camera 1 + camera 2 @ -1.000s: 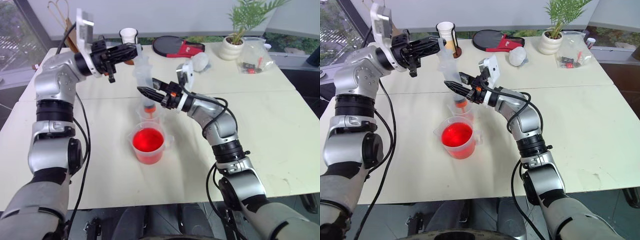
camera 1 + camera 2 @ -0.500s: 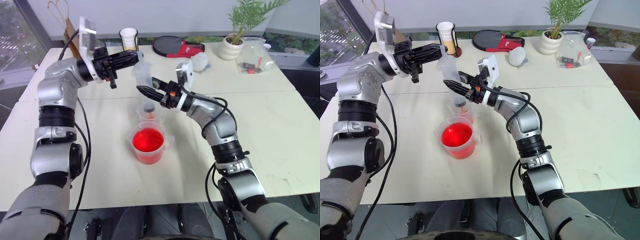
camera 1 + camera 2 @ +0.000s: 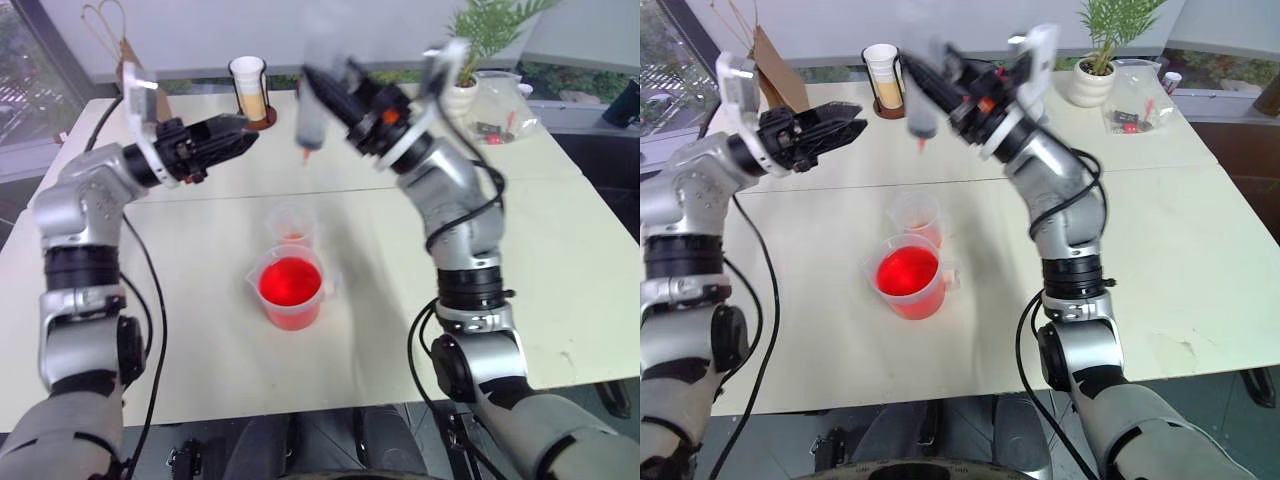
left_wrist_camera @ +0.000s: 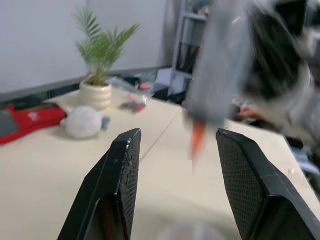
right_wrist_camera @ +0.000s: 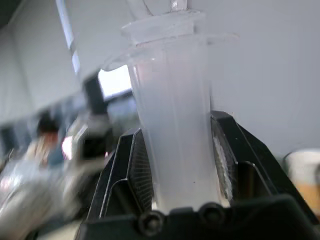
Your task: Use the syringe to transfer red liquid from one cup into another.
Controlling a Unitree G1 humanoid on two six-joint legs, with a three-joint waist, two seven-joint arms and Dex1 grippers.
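Observation:
My right gripper [image 3: 322, 78] is raised above the table's far middle, shut on the barrel of the clear syringe [image 3: 314, 105]. The syringe hangs nearly upright with its orange tip [image 3: 305, 156] pointing down, well above the cups. The right wrist view has the barrel [image 5: 172, 125] clamped between both fingers. My left gripper [image 3: 238, 133] hovers to the left of the syringe, open and empty, aimed at it; its wrist view looks past the two spread fingers [image 4: 122, 175] to the tip [image 4: 197, 140]. The beaker of red liquid [image 3: 292, 288] stands mid-table, with the clear cup [image 3: 290, 222] just behind it, a little red at its bottom.
A white cup in a dark holder [image 3: 248, 88] stands at the back, with a brown paper bag [image 3: 770, 80] to its left. A potted plant [image 3: 1092, 75] and a plastic bag of small parts [image 3: 1135, 110] sit at the back right.
My right gripper has lifted the syringe up out of the clear cup and away from the beaker. The left gripper has let go of the plunger, opened, and drawn back to the left.

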